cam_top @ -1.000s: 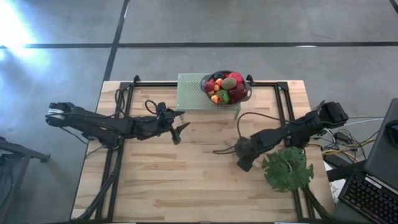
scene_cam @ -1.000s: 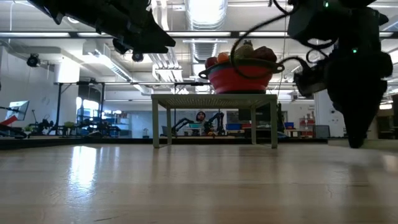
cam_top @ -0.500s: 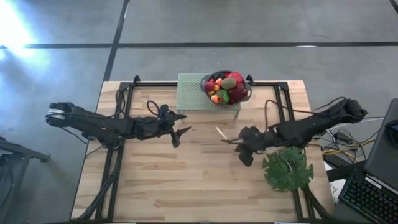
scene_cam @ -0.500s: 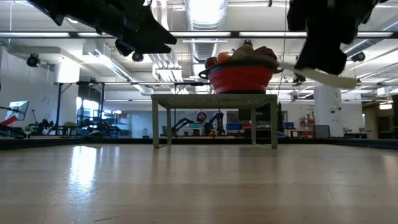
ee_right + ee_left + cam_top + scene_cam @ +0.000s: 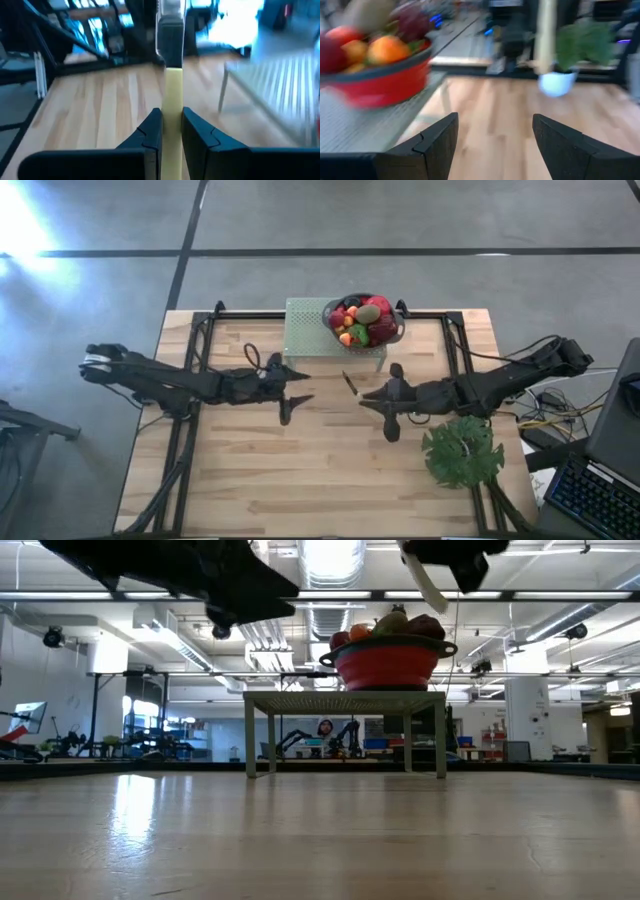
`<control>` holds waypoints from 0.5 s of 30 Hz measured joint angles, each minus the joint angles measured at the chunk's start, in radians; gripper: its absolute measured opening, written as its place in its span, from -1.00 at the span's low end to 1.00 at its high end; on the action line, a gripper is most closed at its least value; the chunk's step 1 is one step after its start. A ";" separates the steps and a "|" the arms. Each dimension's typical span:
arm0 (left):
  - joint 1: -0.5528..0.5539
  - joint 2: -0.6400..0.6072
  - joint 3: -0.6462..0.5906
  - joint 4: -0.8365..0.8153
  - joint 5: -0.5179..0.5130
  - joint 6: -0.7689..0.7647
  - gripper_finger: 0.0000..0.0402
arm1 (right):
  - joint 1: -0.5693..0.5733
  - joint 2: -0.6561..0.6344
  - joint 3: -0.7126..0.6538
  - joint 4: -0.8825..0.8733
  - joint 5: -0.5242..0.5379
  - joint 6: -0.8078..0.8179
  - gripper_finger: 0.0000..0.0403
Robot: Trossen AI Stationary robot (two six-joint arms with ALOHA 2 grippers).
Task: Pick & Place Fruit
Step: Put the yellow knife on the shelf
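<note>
The fruit (image 5: 362, 318) is piled in a red bowl (image 5: 388, 664) that stands on a green perforated stand (image 5: 305, 330) at the table's far edge. My right gripper (image 5: 368, 396) hovers high over mid-table, just near of the stand, shut on a slim pale-handled knife (image 5: 348, 381). My left gripper (image 5: 298, 386) hangs open to the left of it, pointing about level toward the table's right with nothing between its fingers. In the left wrist view the fruit (image 5: 380, 47) lies ahead, to one side of the open fingers. My right gripper pinches the knife's pale handle (image 5: 173, 95) between its two fingers, which lie along it. The fingers come nearly level from the table's right. The knife sticks out past the fingertips toward the left and far side, lifted clear of the table.
A leafy green plant in a white pot stands on the table near the right edge, below my right arm. Black frame rails (image 5: 195, 350) run along the table's left, right and far sides. Bare wood lies between the two grippers and toward the near edge.
My right gripper has risen from near the tabletop and tipped from pointing down to nearly level, rolling as it went. The knife has come up with it, clear of the table, and now points toward the stand's side. My left gripper has swung slightly.
</note>
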 joint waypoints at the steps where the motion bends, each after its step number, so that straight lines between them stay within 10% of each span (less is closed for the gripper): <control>1: 0.000 0.025 0.000 0.045 0.037 0.020 0.30 | 0.000 0.000 0.000 0.042 0.000 -0.043 -0.80; 15: 0.001 0.280 0.099 0.462 0.247 0.134 0.30 | 0.002 0.085 -0.001 0.338 -0.058 -0.327 -0.80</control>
